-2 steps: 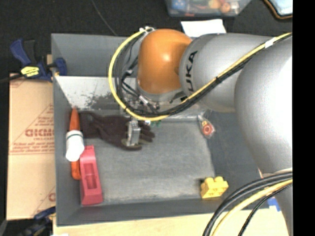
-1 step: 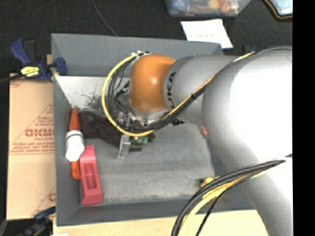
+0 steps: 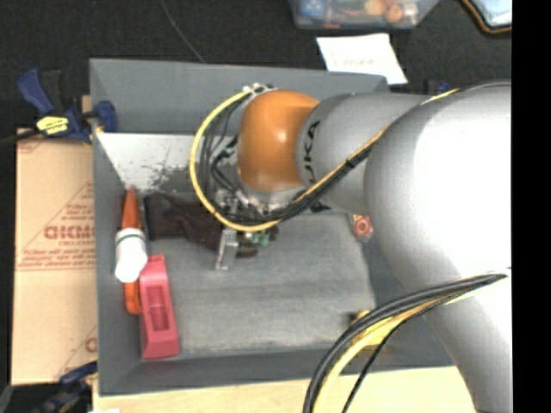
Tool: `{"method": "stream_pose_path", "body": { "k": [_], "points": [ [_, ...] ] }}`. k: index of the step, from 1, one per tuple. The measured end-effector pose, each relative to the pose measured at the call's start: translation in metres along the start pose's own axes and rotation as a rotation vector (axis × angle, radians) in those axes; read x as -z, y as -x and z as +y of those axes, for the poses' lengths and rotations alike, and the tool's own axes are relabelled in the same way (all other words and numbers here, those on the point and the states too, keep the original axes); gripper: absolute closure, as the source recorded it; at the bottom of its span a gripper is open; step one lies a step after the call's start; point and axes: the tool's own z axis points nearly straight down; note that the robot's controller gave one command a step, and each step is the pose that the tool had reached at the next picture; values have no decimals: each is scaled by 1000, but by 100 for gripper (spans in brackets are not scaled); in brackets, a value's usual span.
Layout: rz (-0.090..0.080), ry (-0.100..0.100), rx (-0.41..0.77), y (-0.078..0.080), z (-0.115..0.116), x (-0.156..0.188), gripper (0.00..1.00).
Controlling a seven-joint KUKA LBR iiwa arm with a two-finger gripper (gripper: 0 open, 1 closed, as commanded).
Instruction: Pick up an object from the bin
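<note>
My gripper point(image 3: 225, 255) hangs low over the bin's middle, under the orange wrist cover, just right of a dark brown crumpled cloth-like thing point(image 3: 176, 218). I cannot tell whether it touches that thing. Along the bin's left wall lies an orange-handled tool point(image 3: 131, 209) with a white cylinder point(image 3: 129, 255) on it. A pink rectangular block point(image 3: 158, 310) lies beside it near the front left corner.
A small red ring-shaped thing point(image 3: 362, 226) lies by the bin's right side, partly under the arm. The arm covers the bin's right and back parts. Bare grey floor shows in front of the gripper.
</note>
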Motion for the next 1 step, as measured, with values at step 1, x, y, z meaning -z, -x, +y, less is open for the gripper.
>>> {"method": "stream_pose_path", "body": {
  "k": [1],
  "points": [
    [1,4,-5,-4,13,3,100]
  ]
}}
